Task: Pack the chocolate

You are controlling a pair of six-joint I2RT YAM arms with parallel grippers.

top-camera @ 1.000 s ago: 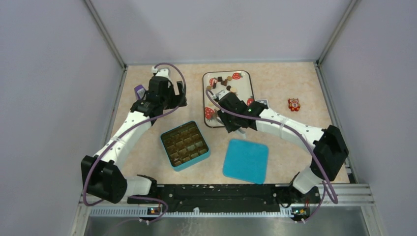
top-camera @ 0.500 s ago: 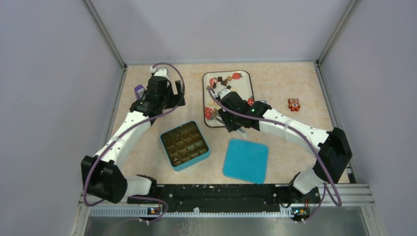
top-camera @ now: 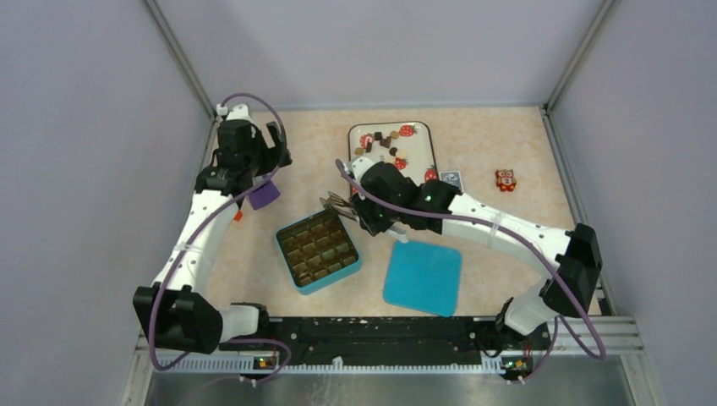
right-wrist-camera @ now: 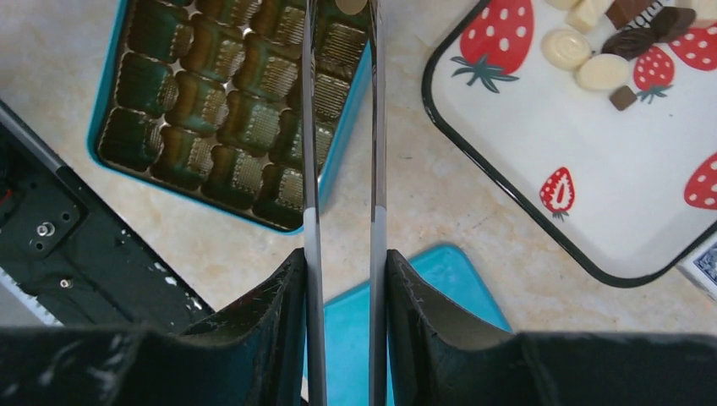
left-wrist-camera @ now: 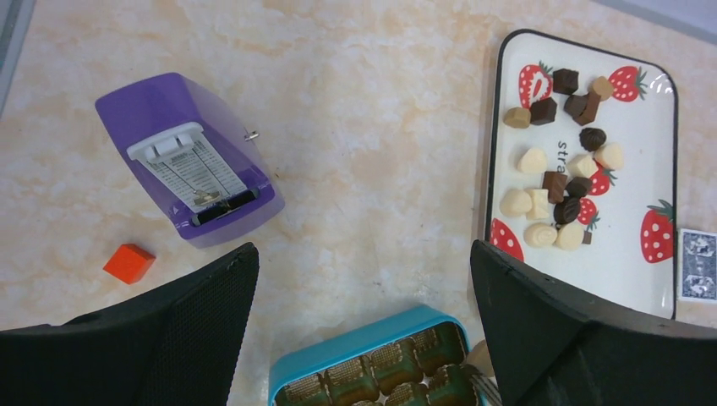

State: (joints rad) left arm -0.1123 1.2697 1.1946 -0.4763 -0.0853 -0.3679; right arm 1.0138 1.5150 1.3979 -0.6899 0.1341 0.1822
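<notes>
Now | my left gripper [left-wrist-camera: 363, 254]: jaws wide apart, holding nothing | my right gripper [right-wrist-camera: 342, 258]: clamped on tweezers [right-wrist-camera: 309, 127] over the teal box [top-camera: 338, 277] | tips: seemingly pinching a chocolate piece [right-wrist-camera: 351, 5]

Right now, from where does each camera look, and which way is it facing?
Top external: above and behind the arms, looking down on the table; both arms show.
Left wrist: on that wrist, looking down at the purple device and tray; the open left end effector shows.
Right wrist: on that wrist, looking down along the tweezers in the right end effector, toward the teal box.
Both wrist views share the tray and chocolate.
</notes>
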